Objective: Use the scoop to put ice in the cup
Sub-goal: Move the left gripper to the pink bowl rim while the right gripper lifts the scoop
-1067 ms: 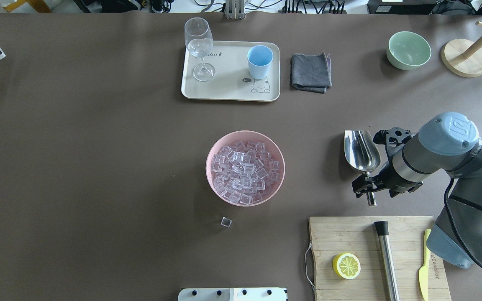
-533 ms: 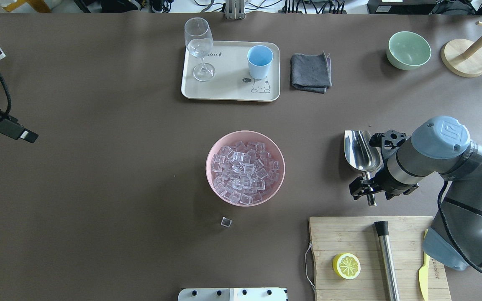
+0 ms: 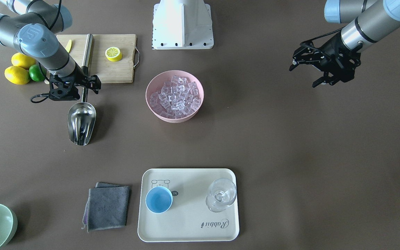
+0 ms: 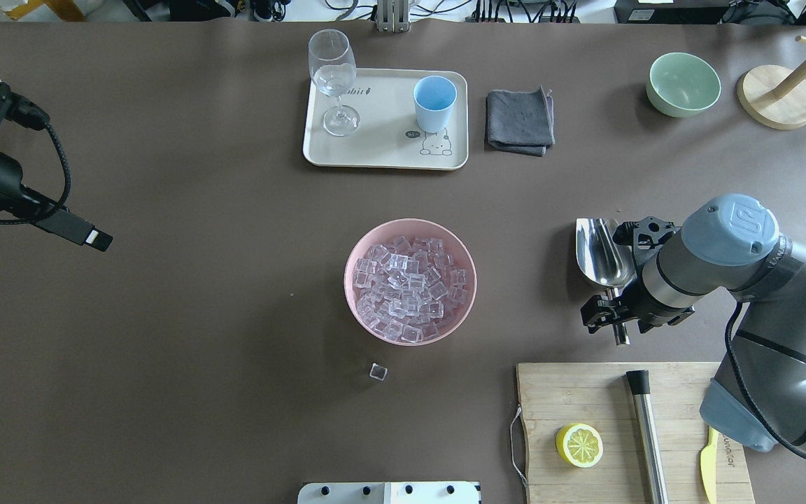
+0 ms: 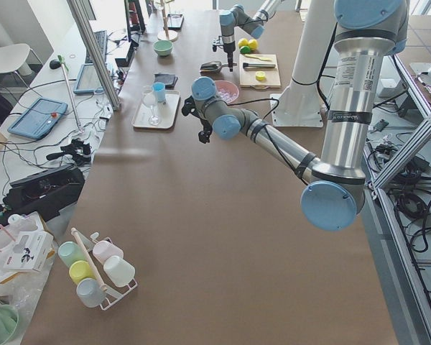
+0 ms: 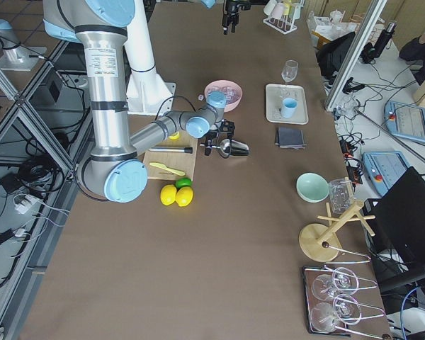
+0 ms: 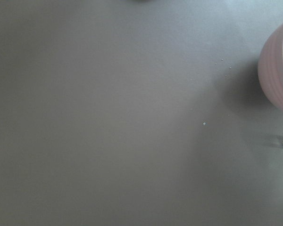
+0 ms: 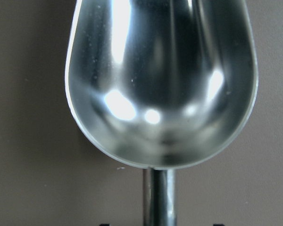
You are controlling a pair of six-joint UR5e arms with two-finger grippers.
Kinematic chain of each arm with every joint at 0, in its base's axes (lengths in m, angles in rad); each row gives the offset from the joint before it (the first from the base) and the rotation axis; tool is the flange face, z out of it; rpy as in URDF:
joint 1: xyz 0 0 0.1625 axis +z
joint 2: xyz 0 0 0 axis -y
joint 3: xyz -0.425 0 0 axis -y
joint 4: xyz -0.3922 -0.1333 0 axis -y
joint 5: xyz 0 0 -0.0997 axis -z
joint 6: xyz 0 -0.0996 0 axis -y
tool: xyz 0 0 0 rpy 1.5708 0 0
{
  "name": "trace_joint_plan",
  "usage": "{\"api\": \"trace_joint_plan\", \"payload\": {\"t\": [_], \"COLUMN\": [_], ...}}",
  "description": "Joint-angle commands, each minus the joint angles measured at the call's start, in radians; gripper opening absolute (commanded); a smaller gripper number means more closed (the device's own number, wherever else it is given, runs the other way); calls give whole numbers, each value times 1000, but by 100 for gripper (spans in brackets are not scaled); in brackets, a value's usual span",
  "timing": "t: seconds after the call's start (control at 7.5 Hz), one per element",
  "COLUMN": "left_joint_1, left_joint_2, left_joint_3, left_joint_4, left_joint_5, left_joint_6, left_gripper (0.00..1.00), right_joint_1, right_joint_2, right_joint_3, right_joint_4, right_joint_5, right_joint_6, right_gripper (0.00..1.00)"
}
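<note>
Here the scoop [image 4: 604, 252] lies flat on the surface, right of the pink bowl [image 4: 347, 280], with its open trough pointing far and its thin handle pointing near. The right pincer [image 4: 618, 313] hangs low over that handle with its jaws released, one on each side. The wrist view shows only their tips at its bottom edge, so I cannot be sure, but they seem not to touch the metal yet.

The scoop is stiff polished steel, probably light but slippery, and the round handle may roll between the pads. I think a firm hold at the middle of the handle is best.

The ice [image 4: 408, 287] fills the bowl, and one cube [image 4: 378, 372] lies loose just near of it. The cup [image 4: 434, 103] stands upright on the far tray [image 4: 382, 150]. The left pincer [image 3: 304, 74] hovers released at the far left, well apart from everything.
</note>
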Motion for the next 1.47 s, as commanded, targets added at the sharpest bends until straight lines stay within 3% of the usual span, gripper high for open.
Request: {"api": "trace_joint_plan", "payload": {"t": [0.0,0.27,0.4,0.8,0.93,1.07,1.2,1.33], "left_joint_1": [118,197,256,326,337,345,373,446], "left_joint_2": [-69,-95,-99,-140,-172,-166,-175,-181], "left_joint_3": [1,8,5,52,68,70,71,61], "left_joint_4": [-4,-32,-63,-158,-172,-200,-208,-214], "left_joint_5": [99,143,219,264,292,295,356,473], "left_joint_6": [-3,-1,-3,-1,0,0,-1,-1], "left_gripper": [98,98,98,98,98,98,98,98], "right_joint_1": [-1,-1,-1,-1,-1,-1,1,1], "right_joint_2": [0,0,-3,-2,-5,-11,-11,-13], "right_joint_3": [-3,0,4,14,26,35,35,35], "right_joint_4": [0,-1,-1,-26,-29,-32,-32,-38], "right_joint_5": [-1,1,2,2,10,8,8,7], "right_joint_6": [1,1,1,0,0,1,1,0], "right_gripper": [71,72,72,67,15,0,0,0]}}
